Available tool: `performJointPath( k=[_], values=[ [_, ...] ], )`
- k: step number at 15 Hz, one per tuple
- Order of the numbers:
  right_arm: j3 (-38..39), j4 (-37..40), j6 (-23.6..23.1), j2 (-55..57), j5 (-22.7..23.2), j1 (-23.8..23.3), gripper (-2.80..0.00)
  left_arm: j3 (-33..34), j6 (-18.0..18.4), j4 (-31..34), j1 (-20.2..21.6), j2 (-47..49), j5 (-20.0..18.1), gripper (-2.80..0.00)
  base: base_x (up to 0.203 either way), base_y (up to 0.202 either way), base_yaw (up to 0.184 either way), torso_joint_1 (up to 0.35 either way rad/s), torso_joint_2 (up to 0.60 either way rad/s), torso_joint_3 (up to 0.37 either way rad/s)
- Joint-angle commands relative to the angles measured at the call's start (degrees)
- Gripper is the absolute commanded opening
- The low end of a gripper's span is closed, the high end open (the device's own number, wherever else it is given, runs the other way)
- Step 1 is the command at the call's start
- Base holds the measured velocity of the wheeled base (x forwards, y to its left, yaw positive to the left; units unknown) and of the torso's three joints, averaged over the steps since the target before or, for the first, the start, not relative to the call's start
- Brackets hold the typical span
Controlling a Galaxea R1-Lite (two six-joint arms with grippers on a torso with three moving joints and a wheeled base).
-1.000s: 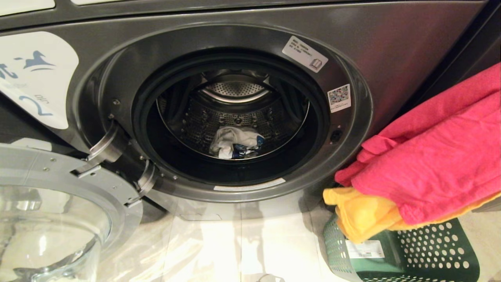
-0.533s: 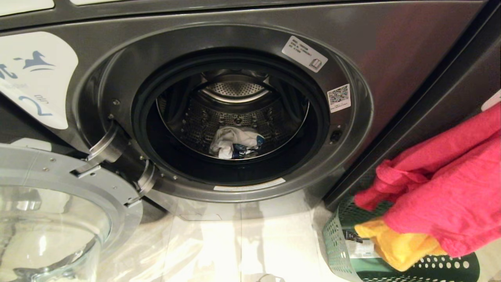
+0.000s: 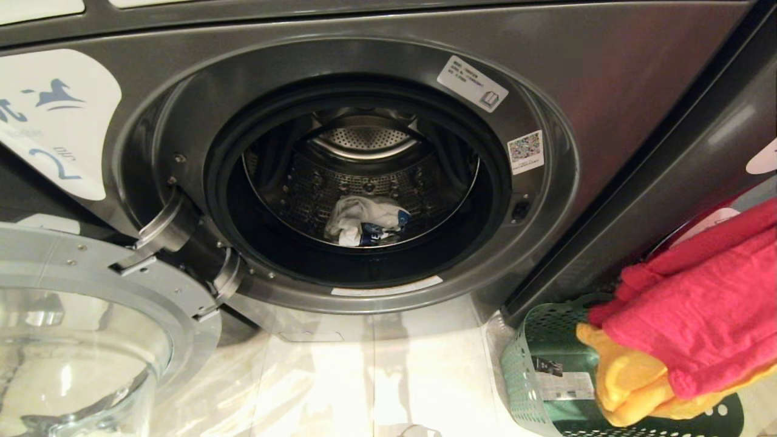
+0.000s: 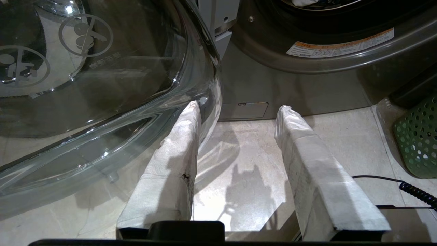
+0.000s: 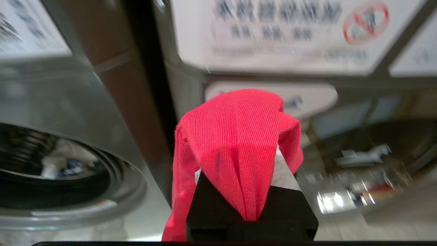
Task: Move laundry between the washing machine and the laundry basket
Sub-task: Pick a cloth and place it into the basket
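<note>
The washing machine stands with its door swung open to the left. A white garment lies at the bottom of its drum. My right gripper is shut on the bright red garment, which drapes over its fingers. In the head view the red garment hangs at the right edge, with a yellow-orange piece beneath it, over the green laundry basket. The gripper itself is hidden there. My left gripper is open and empty, low over the floor beside the glass door.
A like machine stands to the right, behind the basket. Pale floor tiles run between the open door and the basket. A black coiled cable lies on the floor near the left gripper.
The red garment and the yellow-orange piece have swung to the right and down, from beside the drum opening to over the basket. The left gripper has not moved.
</note>
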Motion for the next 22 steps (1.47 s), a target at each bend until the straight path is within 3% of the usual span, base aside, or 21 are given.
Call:
performJointPath(
  k=[1,6,15,16,22],
  values=[
    [0.06,6.17,4.37,-0.86,-0.18,-4.63,-2.80,-0.04,-0.04,-0.01,0.01,0.00,0.00,-2.80,0.000,0.000,0.000,0.000,0.00,0.000],
    [1.07,12.78,12.94,0.20,-0.22,-12.42,-2.80,0.05,0.05,-0.01,0.02,0.00,0.00,-2.80,0.000,0.000,0.000,0.000,0.00,0.000],
    [1.88,14.51,14.24,2.69,-0.25,-15.87,-2.80,0.01,-0.02,-0.01,0.01,0.00,0.00,-2.80,0.000,0.000,0.000,0.000,0.00,0.000],
    [1.16,15.48,14.34,2.87,-0.33,-15.81,0.00,0.05,0.02,-0.01,0.01,0.02,0.00,-2.80,0.000,0.000,0.000,0.000,0.00,0.000],
    [0.94,15.67,14.86,2.62,-0.25,-15.86,0.00,0.05,0.05,-0.01,0.01,0.00,0.00,-2.80,0.000,0.000,0.000,0.000,0.00,0.000]
  ],
)
